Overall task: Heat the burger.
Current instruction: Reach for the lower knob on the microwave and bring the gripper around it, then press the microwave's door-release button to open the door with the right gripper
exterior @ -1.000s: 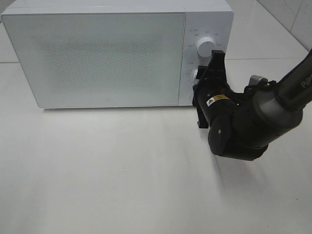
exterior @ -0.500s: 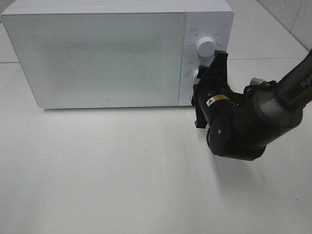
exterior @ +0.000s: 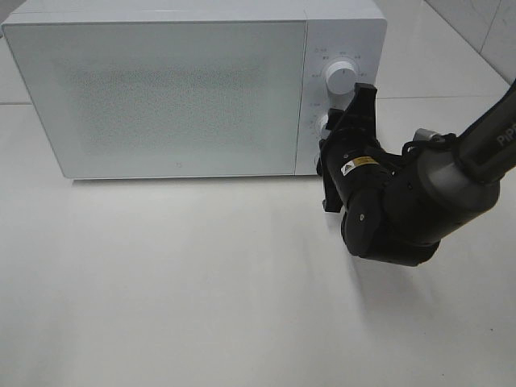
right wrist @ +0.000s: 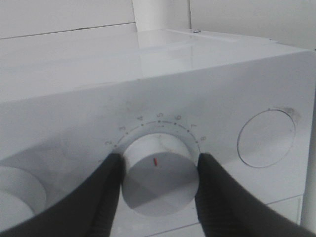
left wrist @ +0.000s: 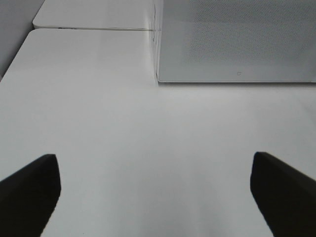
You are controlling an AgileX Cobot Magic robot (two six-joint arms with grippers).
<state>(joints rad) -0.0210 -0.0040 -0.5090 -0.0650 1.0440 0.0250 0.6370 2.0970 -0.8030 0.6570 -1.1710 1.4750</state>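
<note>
White tabletop fills the near ground and carries nothing that the views show. The left gripper hangs above its near left part with its jaws spread wide and nothing between them, facing the microwave. Further in on the right, the right gripper reaches to the control panel, its dark fingers pressed against both sides of the lower dial, pinching it; the red mark on the dial points up toward the middle of the numbered scale. The upper dial is untouched. At the far side, the frosted door is closed. The burger is in no view; it is probably behind that door, though this cannot be confirmed. By that reading loading is done, and setting the time is in hand.
</note>
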